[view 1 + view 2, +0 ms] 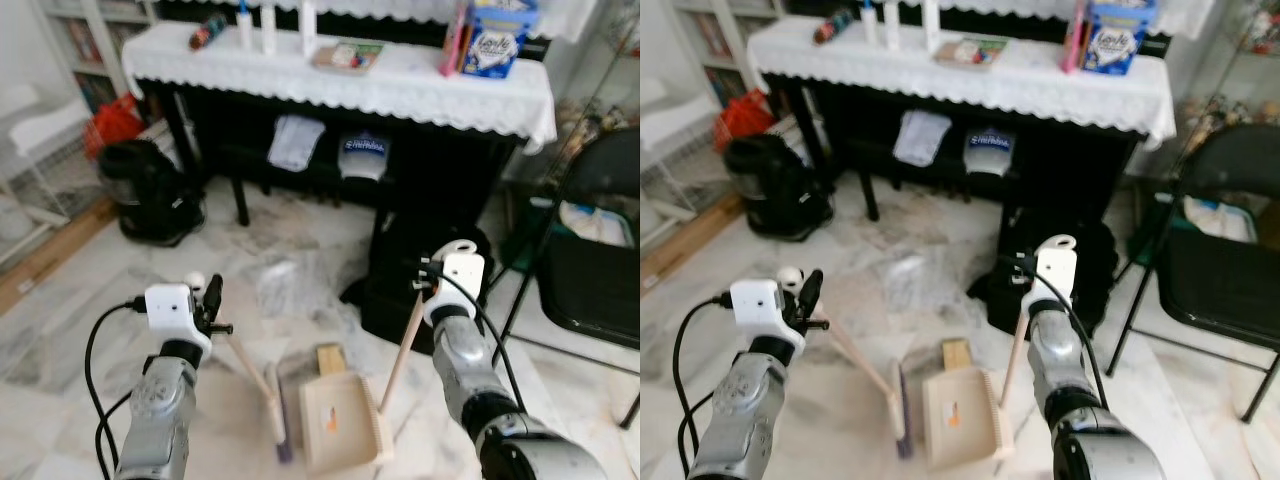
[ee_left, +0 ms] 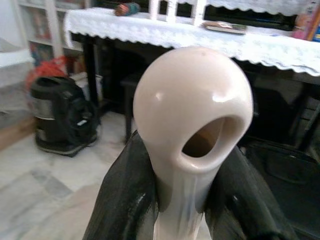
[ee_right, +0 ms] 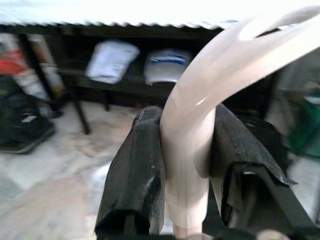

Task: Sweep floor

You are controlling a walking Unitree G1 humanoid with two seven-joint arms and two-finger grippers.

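Left tool (image 1: 207, 300) grips broom (image 1: 262, 385), right tool (image 1: 428, 277) grips dustpan (image 1: 335, 420)

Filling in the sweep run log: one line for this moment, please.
left gripper: shut on broom handle | right gripper: shut on dustpan handle | dustpan: on floor beside broom head

A beige broom (image 1: 262, 385) leans with its purple bristles on the marble floor (image 1: 80, 330), just beside a beige long-handled dustpan (image 1: 340, 420) lying flat, its handle tilted upward.
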